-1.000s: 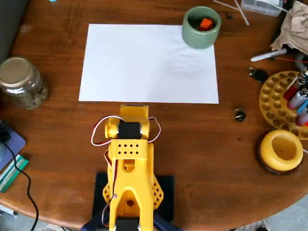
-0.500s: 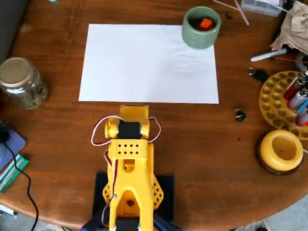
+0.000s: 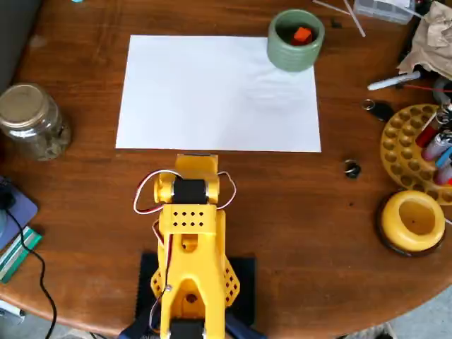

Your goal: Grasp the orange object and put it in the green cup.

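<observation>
Brown wooden round table [image 3: 296, 212], overhead view, bearing the following

White sheet of paper [image 3: 212, 92]: lies flat across the upper middle of the table, its near edge just ahead of the arm

Green cup [image 3: 295, 51]: pale sage, ribbed wall, upright at the upper right corner of the paper, overlapping that corner

Orange object [image 3: 302, 34]: small bright block, inside the green cup, resting against the dark interior toward the right side

Yellow robot arm [image 3: 189, 240]: folded back at the bottom centre, red and white wires looping at either side of its upper joint, black base beneath; the front of the arm reaches only the near edge of the paper, well apart from the cup

Gripper: hidden under the folded arm; fingers not visible, so whether it stands open or closed cannot be told, nor whether it holds anything

Glass jar [image 3: 30, 120]: gold lid, at the left edge of the table

Yellow round holder [image 3: 413, 220]: at the lower right, hollow centre

Yellow perforated tray [image 3: 404, 148]: just above the holder, with pens standing in it
</observation>
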